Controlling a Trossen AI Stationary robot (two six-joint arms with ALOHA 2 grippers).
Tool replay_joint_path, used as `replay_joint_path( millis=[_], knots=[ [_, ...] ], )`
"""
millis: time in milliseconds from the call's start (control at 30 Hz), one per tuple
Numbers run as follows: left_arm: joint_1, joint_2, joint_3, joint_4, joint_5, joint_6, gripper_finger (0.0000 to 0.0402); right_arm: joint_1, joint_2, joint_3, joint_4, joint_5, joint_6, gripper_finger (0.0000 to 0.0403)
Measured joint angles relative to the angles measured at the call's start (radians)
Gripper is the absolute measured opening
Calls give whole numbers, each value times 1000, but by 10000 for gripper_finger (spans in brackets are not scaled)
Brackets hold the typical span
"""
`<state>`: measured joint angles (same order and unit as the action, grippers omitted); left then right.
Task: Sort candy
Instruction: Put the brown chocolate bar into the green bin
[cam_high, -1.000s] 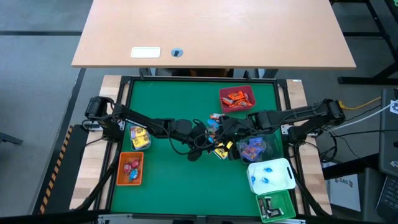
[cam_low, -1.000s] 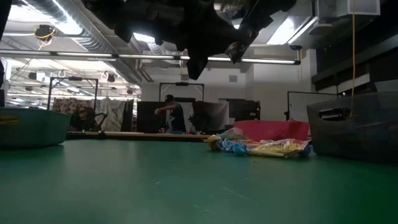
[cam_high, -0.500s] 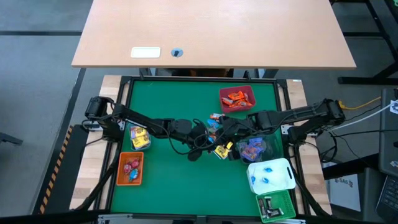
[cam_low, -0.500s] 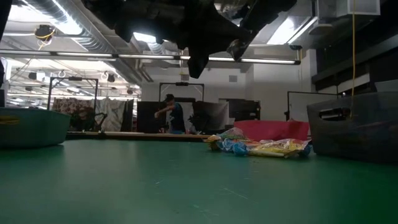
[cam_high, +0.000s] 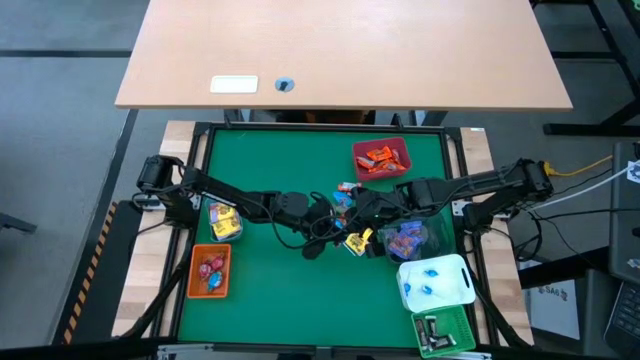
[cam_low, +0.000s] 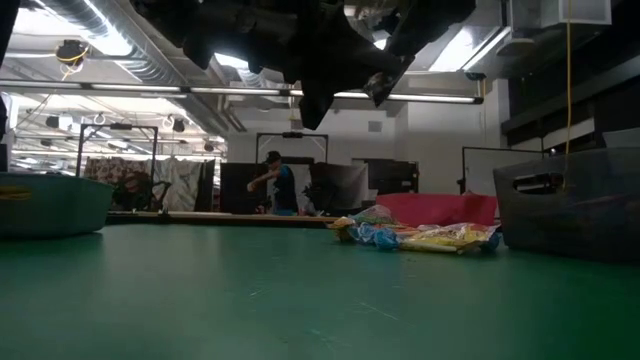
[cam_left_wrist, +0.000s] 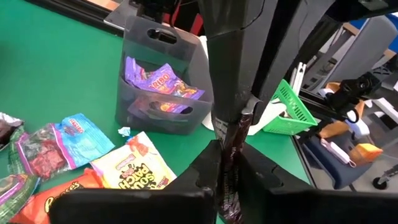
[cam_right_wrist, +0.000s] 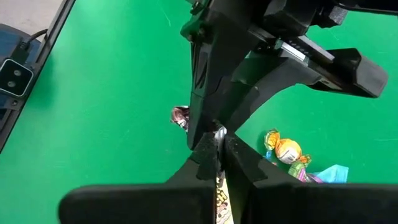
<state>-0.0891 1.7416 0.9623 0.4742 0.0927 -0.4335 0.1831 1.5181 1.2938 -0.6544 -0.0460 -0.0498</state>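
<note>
Your right gripper (cam_right_wrist: 216, 163) has closed since a second ago: then its fingers stood apart, now they are pressed onto a dark-wrapped candy (cam_left_wrist: 231, 163) that your left gripper (cam_left_wrist: 228, 167) also pinches, both meeting above the middle of the green table (cam_high: 270, 300). Neither arm has shifted otherwise, and the loose candy pile (cam_high: 345, 200) lies unchanged near the table's centre, just beside the grey bin (cam_high: 410, 240) with purple packets. The red bin (cam_high: 381, 158) sits toward the far edge, the orange bin (cam_high: 210, 272) by the left edge.
</note>
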Motion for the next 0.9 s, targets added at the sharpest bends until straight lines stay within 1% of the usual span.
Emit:
replay_joint_path(
  millis=[67,167,300,400,500,600,767,833,900],
  knots=[
    [1,0,0,-5,-11,0,41,0,0,0,-3,0,-1,8],
    [2,-2,3,-29,-54,0,69,0,0,-1,-23,-2,-1,5],
    [2,-2,3,-67,-80,0,102,1,-1,51,-144,-29,5,5],
    [2,-2,3,-81,-82,0,115,15,-3,88,-235,-80,48,3],
    [2,-2,3,-93,-83,0,117,48,-3,112,-317,-157,109,3],
    [2,-2,3,-102,-83,0,116,110,-4,112,-351,-187,195,5],
    [1,-2,3,-100,-83,0,116,250,-3,112,-367,-193,388,2],
    [1,-2,3,-100,-82,0,116,315,-3,112,-366,-169,490,4],
    [1,-2,3,-100,-82,0,115,383,-3,112,-368,-114,590,5]
  ],
)
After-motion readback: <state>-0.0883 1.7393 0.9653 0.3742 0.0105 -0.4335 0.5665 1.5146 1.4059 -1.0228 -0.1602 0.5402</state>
